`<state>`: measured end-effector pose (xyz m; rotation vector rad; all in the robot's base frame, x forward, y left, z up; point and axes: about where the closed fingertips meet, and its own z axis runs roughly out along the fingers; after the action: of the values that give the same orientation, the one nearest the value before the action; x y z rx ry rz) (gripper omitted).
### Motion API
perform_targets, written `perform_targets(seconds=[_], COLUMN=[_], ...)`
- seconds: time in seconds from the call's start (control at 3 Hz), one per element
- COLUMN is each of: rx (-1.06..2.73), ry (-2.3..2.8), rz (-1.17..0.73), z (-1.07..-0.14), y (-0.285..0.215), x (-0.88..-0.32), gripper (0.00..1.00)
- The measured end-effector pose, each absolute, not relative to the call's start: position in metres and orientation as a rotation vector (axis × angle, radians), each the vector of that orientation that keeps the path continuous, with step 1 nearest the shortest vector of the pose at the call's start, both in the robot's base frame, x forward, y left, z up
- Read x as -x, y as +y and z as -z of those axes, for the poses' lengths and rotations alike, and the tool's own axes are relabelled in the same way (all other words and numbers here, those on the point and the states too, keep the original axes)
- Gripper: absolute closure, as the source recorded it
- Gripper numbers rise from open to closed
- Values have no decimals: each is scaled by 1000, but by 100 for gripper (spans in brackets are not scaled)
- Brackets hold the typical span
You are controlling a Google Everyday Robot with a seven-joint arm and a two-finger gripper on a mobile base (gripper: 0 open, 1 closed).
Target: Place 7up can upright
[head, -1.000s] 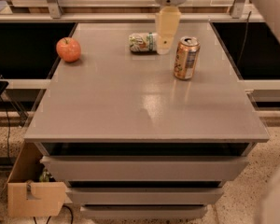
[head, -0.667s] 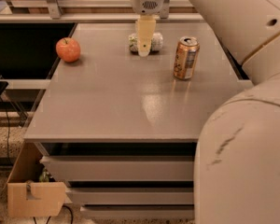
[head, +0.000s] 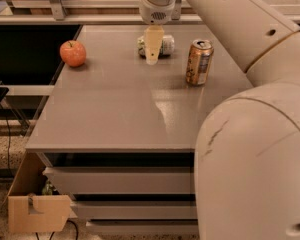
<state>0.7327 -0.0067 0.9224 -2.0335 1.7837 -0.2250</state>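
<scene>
The 7up can [head: 165, 45], pale silver with green markings, lies on its side at the far middle of the grey table [head: 115, 114]. My gripper [head: 151, 58] hangs down from the wrist directly in front of the can and covers its middle. The can's two ends show on either side of it. I cannot tell whether the gripper touches the can.
An orange-gold can [head: 199, 62] stands upright to the right of the 7up can. A red-orange apple [head: 73, 53] sits at the far left of the table. My arm [head: 260, 134] fills the right foreground. A cardboard box [head: 37, 211] sits on the floor at the lower left.
The gripper has moved left, from the can's right end to in front of its middle. The arm has swung into the right foreground. The cans and the apple have not moved.
</scene>
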Motion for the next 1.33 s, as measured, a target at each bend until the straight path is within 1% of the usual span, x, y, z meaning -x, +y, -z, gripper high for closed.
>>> perform_targets(seconds=[0.67, 1.0, 1.33], rx=[2030, 2026, 2025], ry=[1825, 1869, 1894], rz=[180, 157, 135], z=[-884, -866, -856], y=[-7, -14, -20], x=[-761, -766, -769], gripper=[0, 0, 17])
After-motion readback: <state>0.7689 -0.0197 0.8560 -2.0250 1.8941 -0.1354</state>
